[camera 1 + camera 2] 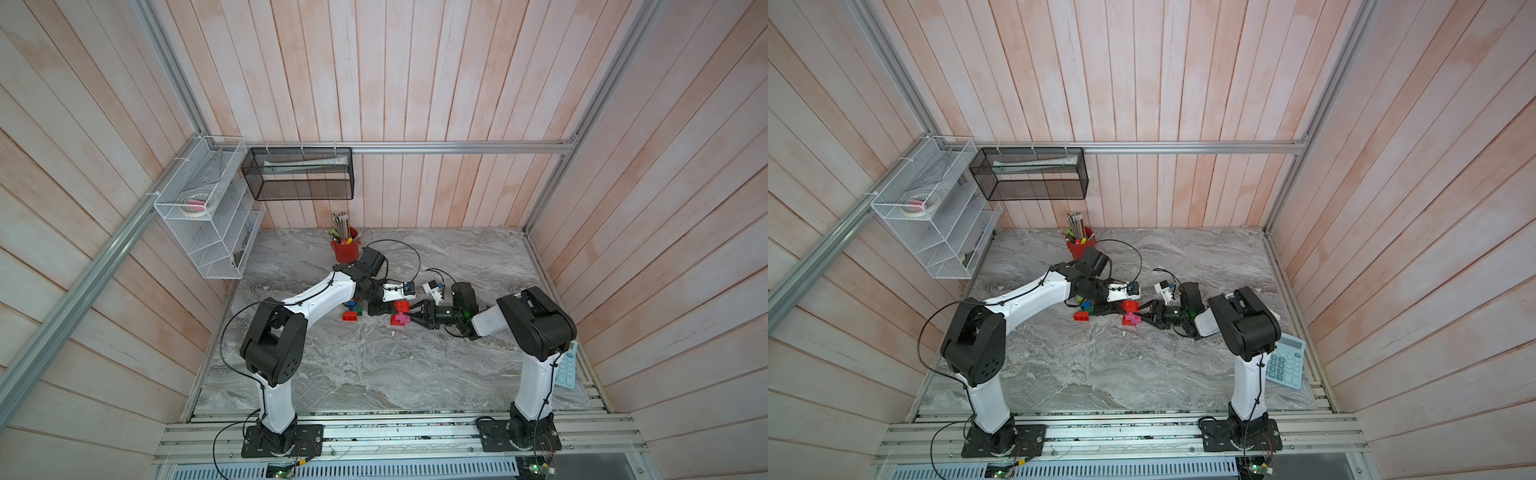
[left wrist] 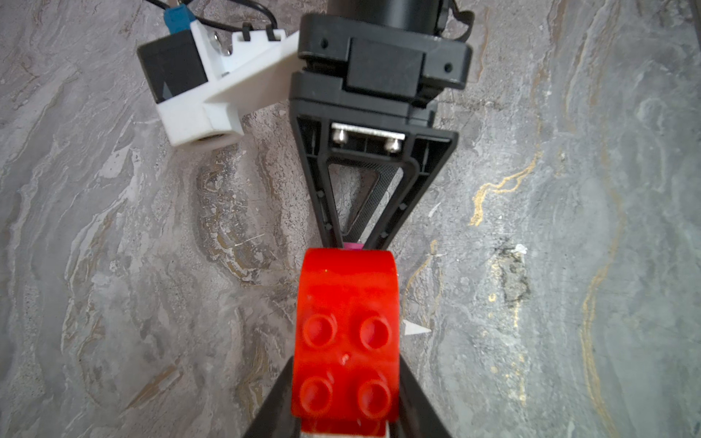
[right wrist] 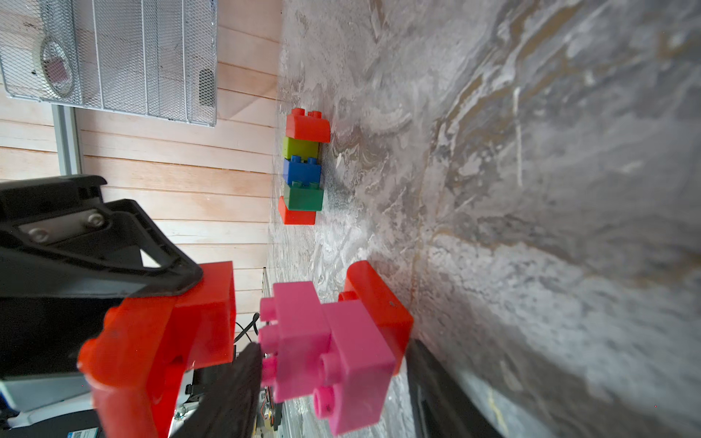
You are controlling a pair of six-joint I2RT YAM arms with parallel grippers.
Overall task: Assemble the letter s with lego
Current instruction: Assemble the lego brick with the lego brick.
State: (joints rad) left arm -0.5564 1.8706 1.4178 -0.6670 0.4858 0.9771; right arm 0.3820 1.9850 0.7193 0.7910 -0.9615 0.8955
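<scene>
Since only three pieces look joined, the S is barely begun: two pink bricks point(image 3: 322, 341) stepped onto a red base brick point(image 3: 379, 303), on the tabletop point(image 3: 531, 189) between the fingers of the right hand point(image 1: 410, 316) (can't tell if it's clamped yet). The left hand point(image 2: 346, 364) grips a spare red brick point(image 2: 345, 295) right over them, not pressed on. Past the right hand's fingertips five more lie in a row: near red point(image 3: 296, 218), dark green point(image 3: 303, 197), blue point(image 3: 301, 172), lime point(image 3: 299, 148), far red point(image 3: 307, 127). Tally: four red, two pink, three singles.
</scene>
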